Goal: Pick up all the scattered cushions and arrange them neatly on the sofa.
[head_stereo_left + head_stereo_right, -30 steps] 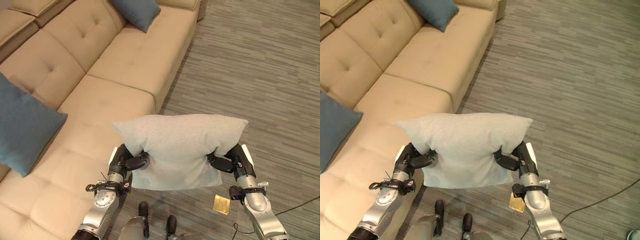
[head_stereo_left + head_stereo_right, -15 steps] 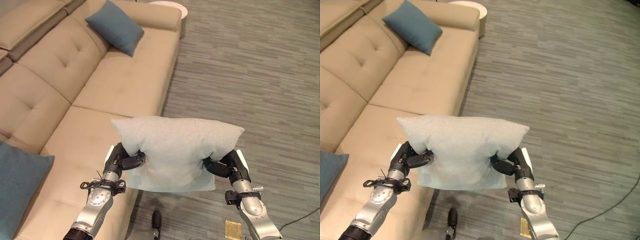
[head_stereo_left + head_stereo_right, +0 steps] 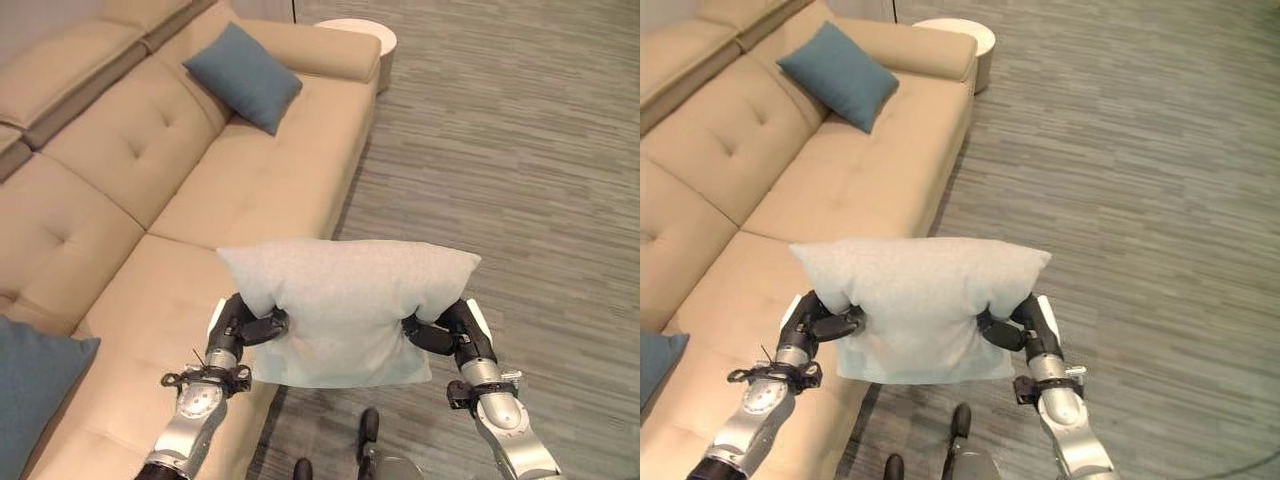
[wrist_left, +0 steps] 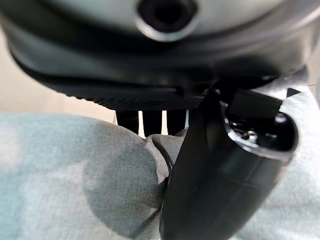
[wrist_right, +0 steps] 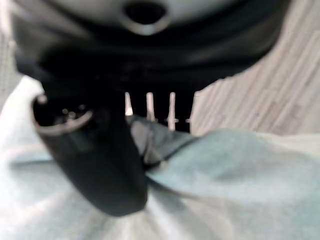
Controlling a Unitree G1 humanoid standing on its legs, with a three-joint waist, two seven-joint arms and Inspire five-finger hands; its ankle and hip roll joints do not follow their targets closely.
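Pale grey cushion [image 3: 345, 310] held up btwn both hands, over the sofa's front edge and the floor. Left hand [image 3: 243, 325] pinches its left side, thumb pressed into the fabric w/ fingers [image 4: 151, 121] behind; right hand [image 3: 445, 328] pinches the right side the same way, fabric bunched at its thumb [image 5: 100, 160]. Beige sofa [image 3: 240, 190] runs along the left. Teal cushion [image 3: 35, 385] on the near seat at the lower-left edge. Farther back, blue cushion [image 3: 243, 75] leans by the far armrest. Round white side table [image 3: 362, 30] just past the sofa end, on grey striped floor [image 3: 520, 150].
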